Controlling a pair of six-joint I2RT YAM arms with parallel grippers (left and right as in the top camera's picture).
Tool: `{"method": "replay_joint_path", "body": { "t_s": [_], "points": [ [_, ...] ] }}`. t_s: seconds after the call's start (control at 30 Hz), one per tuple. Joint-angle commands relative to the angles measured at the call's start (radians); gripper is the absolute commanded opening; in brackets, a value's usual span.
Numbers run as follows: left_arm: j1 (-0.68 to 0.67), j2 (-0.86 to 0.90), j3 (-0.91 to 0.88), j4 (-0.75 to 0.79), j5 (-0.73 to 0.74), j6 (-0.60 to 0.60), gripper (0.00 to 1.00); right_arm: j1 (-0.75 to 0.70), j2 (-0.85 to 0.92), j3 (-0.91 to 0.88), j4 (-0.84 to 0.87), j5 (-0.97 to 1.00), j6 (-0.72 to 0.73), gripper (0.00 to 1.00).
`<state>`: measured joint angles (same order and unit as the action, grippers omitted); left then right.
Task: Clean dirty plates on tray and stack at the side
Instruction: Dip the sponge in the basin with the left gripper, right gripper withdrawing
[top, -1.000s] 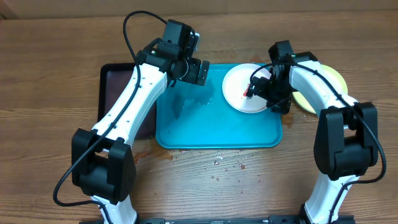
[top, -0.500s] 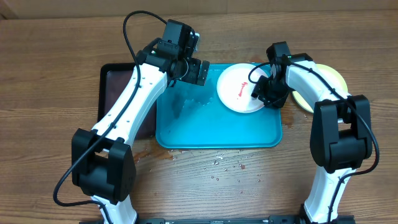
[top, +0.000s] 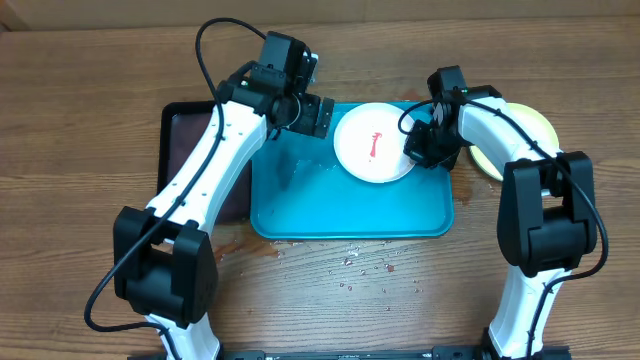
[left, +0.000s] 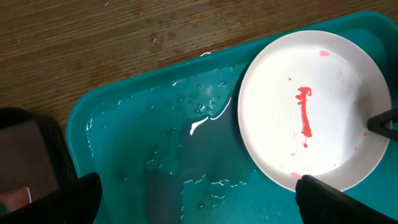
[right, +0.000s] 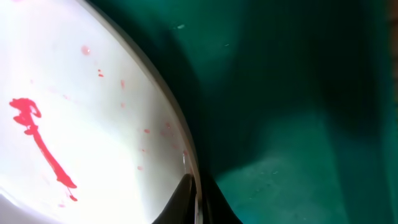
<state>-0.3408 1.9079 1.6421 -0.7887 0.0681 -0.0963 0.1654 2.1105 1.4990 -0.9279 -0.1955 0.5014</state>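
Note:
A white plate (top: 372, 143) with a red sauce streak sits at the back of the turquoise tray (top: 350, 205). My right gripper (top: 417, 148) is shut on its right rim. In the right wrist view the two dark fingers pinch the rim of the plate (right: 81, 118) at my right gripper (right: 198, 202), with the tray (right: 298, 112) beyond. My left gripper (top: 318, 117) hangs open just left of the plate, over the tray's wet back left part. The left wrist view shows the plate (left: 323, 74), the wet tray (left: 155, 143) and my left gripper (left: 199, 202) with its jaws wide apart. A pale green plate (top: 540, 123) lies right of the tray, partly hidden by the right arm.
A black tray (top: 185, 130) with a dark reddish inside lies left of the turquoise tray, under the left arm. Water drops (top: 370, 262) and a reddish smear (top: 235, 247) mark the wooden table in front of the tray.
My right gripper has shut on the white plate's rim and the plate has shifted a little leftward in the tray, toward my left gripper. The left arm has stayed put.

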Motion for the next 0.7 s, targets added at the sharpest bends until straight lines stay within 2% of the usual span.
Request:
{"method": "replay_joint_path", "body": {
  "t_s": [0.0, 0.13, 0.33, 0.5, 0.53, 0.6, 0.67],
  "points": [
    [0.042, 0.003, 0.014, -0.009, 0.000, 0.018, 1.00, 0.056, 0.048, -0.005, 0.002, 0.008, -0.096, 0.04],
    [0.089, 0.003, 0.014, -0.039, 0.003, 0.013, 1.00, 0.121, 0.048, -0.005, 0.019, 0.016, -0.168, 0.04],
    [0.134, 0.003, 0.014, -0.093, -0.013, 0.014, 1.00, 0.188, 0.048, -0.005, 0.024, 0.106, -0.177, 0.04],
    [0.141, 0.003, 0.014, -0.137, -0.165, -0.018, 1.00, 0.192, 0.048, -0.005, 0.030, 0.106, -0.177, 0.04],
    [0.143, 0.003, 0.014, -0.143, -0.186, -0.023, 1.00, 0.192, 0.048, -0.005, 0.030, 0.106, -0.177, 0.10],
    [0.152, 0.003, 0.014, -0.150, -0.191, -0.024, 1.00, 0.192, 0.048, -0.004, 0.029, 0.105, -0.178, 0.45],
    [0.164, 0.003, 0.014, -0.154, -0.191, -0.026, 1.00, 0.192, 0.046, 0.007, 0.024, 0.105, -0.178, 0.56]
  ]
}}
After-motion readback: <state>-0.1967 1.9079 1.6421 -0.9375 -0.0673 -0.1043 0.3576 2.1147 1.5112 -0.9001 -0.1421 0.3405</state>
